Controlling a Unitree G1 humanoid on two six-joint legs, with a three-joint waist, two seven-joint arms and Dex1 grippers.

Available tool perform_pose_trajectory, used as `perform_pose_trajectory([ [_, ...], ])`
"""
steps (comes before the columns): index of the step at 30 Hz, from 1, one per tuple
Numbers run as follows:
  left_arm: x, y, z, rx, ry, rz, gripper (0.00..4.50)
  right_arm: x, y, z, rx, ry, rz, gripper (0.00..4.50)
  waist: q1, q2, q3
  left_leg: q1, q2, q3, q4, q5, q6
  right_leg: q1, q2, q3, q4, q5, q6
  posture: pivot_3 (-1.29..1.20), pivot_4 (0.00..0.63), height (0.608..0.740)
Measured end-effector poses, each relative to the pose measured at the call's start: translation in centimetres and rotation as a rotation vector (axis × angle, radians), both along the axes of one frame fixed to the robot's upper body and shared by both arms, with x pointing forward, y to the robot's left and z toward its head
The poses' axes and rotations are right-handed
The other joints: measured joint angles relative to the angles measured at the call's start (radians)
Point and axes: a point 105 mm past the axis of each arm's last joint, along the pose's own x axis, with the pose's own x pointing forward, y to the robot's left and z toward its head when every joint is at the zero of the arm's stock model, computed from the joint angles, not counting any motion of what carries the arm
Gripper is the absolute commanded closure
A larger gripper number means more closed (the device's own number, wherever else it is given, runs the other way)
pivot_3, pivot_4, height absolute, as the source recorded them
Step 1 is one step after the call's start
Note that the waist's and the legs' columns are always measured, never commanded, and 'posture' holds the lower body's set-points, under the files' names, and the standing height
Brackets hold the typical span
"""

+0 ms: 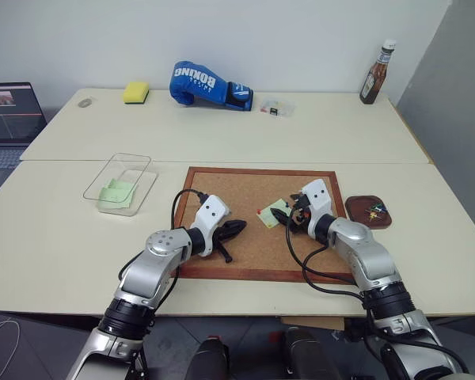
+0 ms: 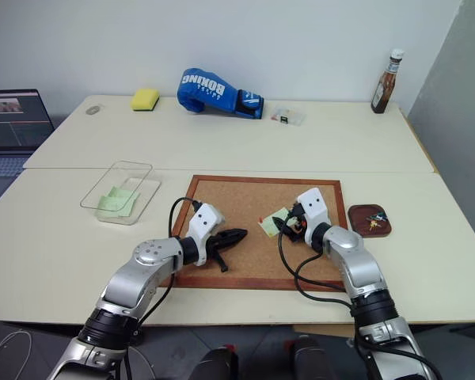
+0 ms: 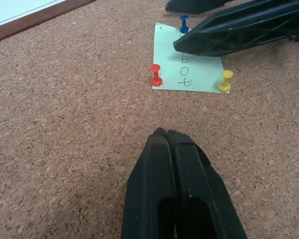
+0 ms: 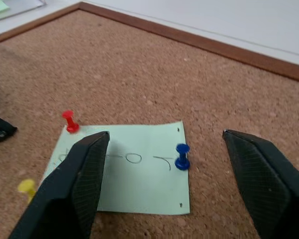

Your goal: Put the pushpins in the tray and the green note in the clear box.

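Observation:
The green note (image 4: 134, 172) lies on the cork board (image 1: 222, 190), held by a red pushpin (image 4: 69, 121), a blue pushpin (image 4: 182, 156) and a yellow pushpin (image 4: 26, 186). My right gripper (image 4: 165, 134) is open low over the note, its jaws either side of the blue pin and clear of it. My left gripper (image 3: 162, 134) is shut and empty, just above the cork a short way from the note's red-pin side. The tray (image 1: 356, 207) sits right of the board with several pins in it. The clear box (image 1: 103, 176) stands left of the board with green paper (image 1: 117, 191) inside.
At the back of the table are a blue boxing glove (image 1: 210, 83), a yellow sponge (image 1: 135, 93), a small clear case (image 1: 275, 108) and a sauce bottle (image 1: 378, 73). A laptop (image 1: 12, 119) stands at the far left.

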Motion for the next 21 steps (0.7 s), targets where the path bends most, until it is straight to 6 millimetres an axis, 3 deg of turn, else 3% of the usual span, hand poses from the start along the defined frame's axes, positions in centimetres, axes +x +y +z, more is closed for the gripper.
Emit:
perform_pose_trajectory([
  [15, 0.4, 0.0, 0.1, -0.003, -0.004, 0.015, 4.50, 0.5, 0.0, 1.1, -0.024, -0.079, 0.004, 4.34, -0.002, 0.000, 0.000, 0.001, 0.000, 0.000, 0.000, 0.000, 0.000, 0.001, 0.000, 0.000, 0.000, -0.001, -0.002, 0.00, 0.150, 0.740],
  [21, 0.6, 0.0, 0.2, -0.003, -0.010, 0.020, 4.50, 0.3, 0.3, 0.8, -0.061, -0.095, 0.028, 4.47, -0.003, 0.000, 0.000, 0.001, 0.000, 0.000, 0.000, 0.000, 0.000, 0.001, 0.000, 0.000, 0.000, -0.001, -0.002, 0.00, 0.150, 0.740],
])
